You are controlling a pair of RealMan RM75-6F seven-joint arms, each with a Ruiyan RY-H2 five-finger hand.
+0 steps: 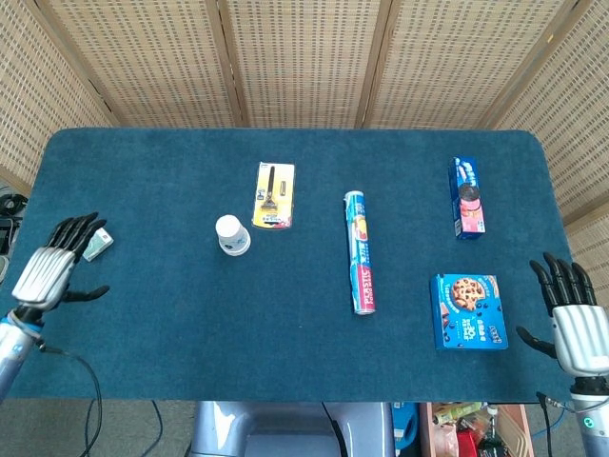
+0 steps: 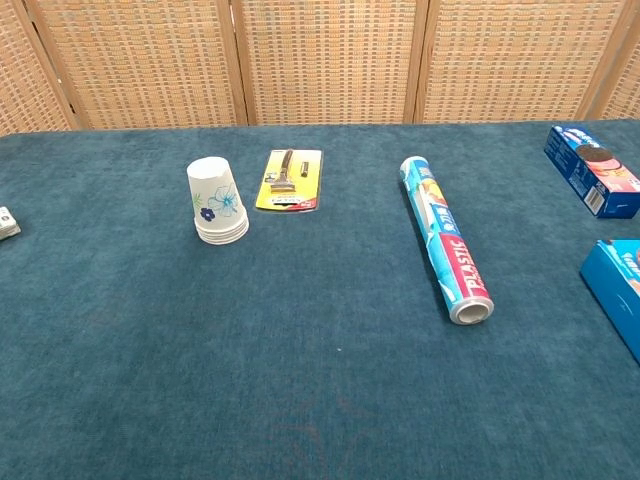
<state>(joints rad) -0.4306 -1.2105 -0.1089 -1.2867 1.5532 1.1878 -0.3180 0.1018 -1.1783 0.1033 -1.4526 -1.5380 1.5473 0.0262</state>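
My left hand (image 1: 57, 272) hovers over the table's left edge with its fingers spread and nothing in them. Its fingertips reach the small green and white box (image 1: 98, 243), partly covering it. That box shows only as a sliver (image 2: 7, 222) in the chest view. My right hand (image 1: 576, 319) is open at the right edge, just right of the blue cookie box (image 1: 468, 311) (image 2: 615, 285). Neither hand appears in the chest view.
On the blue cloth table (image 1: 171, 314) stand a stack of upside-down paper cups (image 1: 231, 234) (image 2: 217, 201), a carded razor (image 1: 273, 194) (image 2: 289, 180), a plastic wrap roll (image 1: 360, 251) (image 2: 445, 239) and a blue biscuit box (image 1: 466, 197) (image 2: 592, 170). Wicker screens (image 1: 304, 57) close the back.
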